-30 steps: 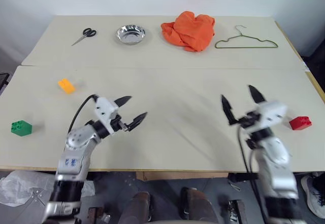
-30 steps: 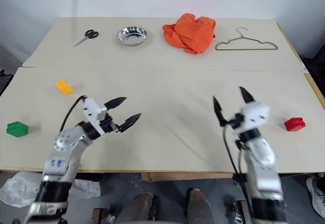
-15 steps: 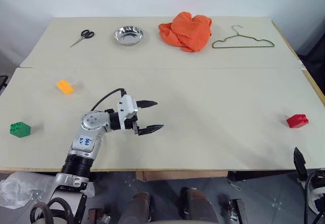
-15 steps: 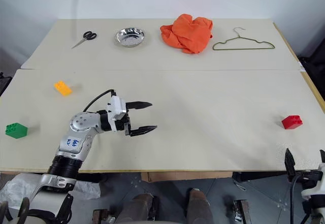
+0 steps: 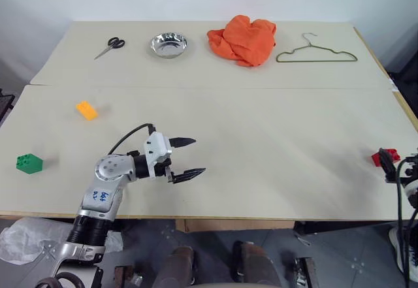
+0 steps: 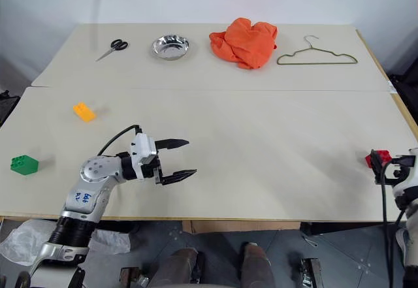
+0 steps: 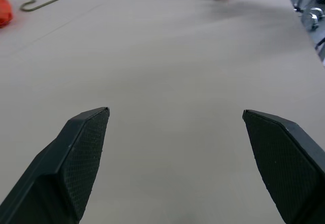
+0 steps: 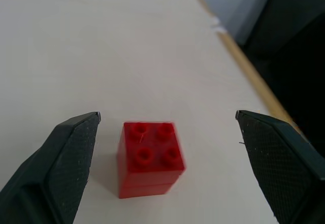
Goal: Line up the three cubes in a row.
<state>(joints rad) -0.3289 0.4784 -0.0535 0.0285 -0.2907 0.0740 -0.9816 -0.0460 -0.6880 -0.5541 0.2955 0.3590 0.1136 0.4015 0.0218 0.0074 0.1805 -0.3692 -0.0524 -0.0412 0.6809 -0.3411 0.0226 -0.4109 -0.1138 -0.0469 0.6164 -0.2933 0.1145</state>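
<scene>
Head views. Table (image 5: 274, 144): pale, two boards butted along a seam. Red cube (image 5: 386, 157) at the right edge, middle height, partly behind the right tool (image 6: 385, 165). Green cube (image 5: 29, 163) at the far left edge; orange-yellow cube (image 5: 86, 110) above it and slightly inward. The three lie scattered wide apart, so no row is formed yet. Left tool (image 5: 186, 157) sits lower left of centre, prongs spread, pinching nothing, pointing toward frame right; all cubes lie well apart from it. Along the top: scissors (image 5: 109, 45), steel bowl (image 5: 168, 44), orange cloth (image 5: 243, 38), wire hanger (image 5: 316, 51), all apart from the cubes.

Left wrist view. Two black fingers (image 7: 81, 153) stand wide apart over bare table; the red cube shows far off at the upper edge, right of centre, with the hanger at upper left.

Right wrist view. Right tool spread wide, empty. The red cube, studs up, sits lower centre between the two fingers (image 8: 71, 158), nearer the left one, touching neither. Judgement: lined up for a pinch on this cube.
</scene>
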